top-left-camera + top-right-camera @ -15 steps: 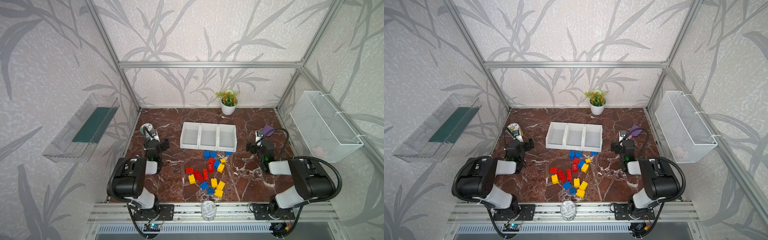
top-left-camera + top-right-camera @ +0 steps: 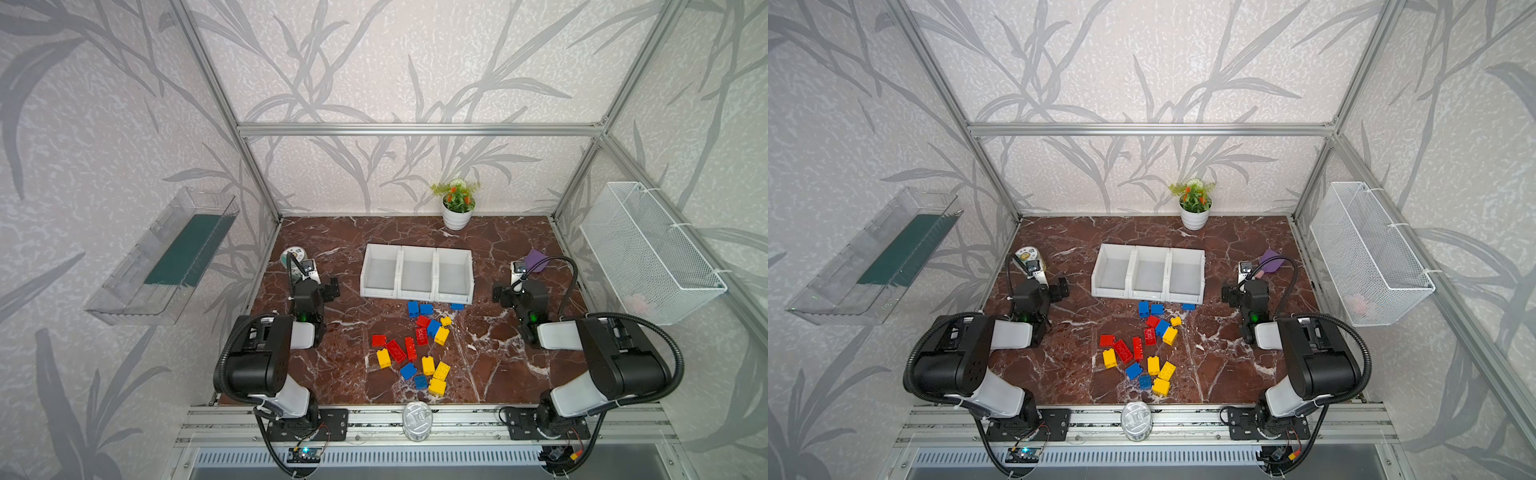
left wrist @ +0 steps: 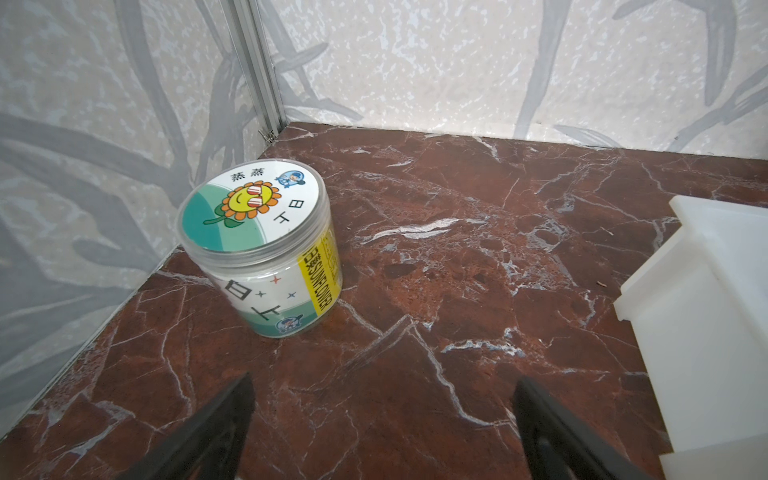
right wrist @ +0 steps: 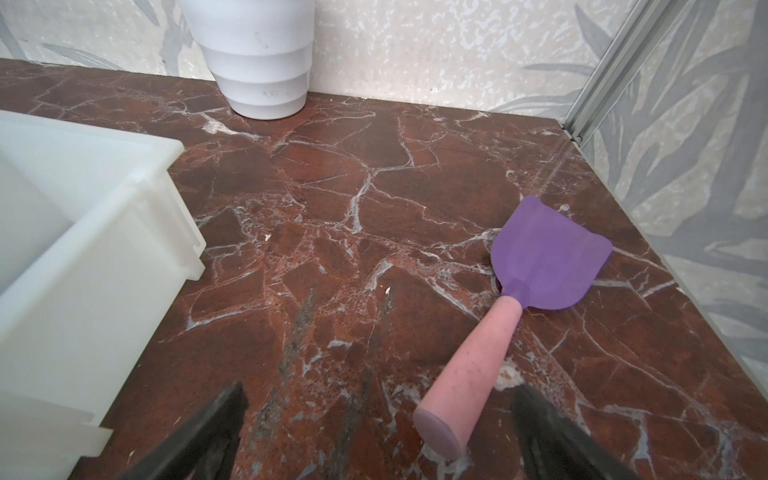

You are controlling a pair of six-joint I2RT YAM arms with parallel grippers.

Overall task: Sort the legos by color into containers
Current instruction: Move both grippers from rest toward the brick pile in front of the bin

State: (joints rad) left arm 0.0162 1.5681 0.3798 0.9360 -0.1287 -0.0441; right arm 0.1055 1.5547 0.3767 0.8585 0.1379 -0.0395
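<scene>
Left hand [image 3: 382, 386] is spread wide, holding nothing, low over the bench [image 2: 345, 365] near a sunflower-label jar [image 3: 257, 245]. Right hand [image 4: 378, 390] is wide too, with the pink handle of a purple spatula [image 4: 540, 257] lying just by it, not gripped. The legos [image 2: 421, 336] are all loose in a red/blue/yellow pile just in front of the three white containers [image 2: 415, 276], which sit empty.

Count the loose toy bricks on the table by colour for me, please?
Blue legos: 6
Red legos: 5
Yellow legos: 6
Total: 17, none of them in the white bins yet.
</scene>
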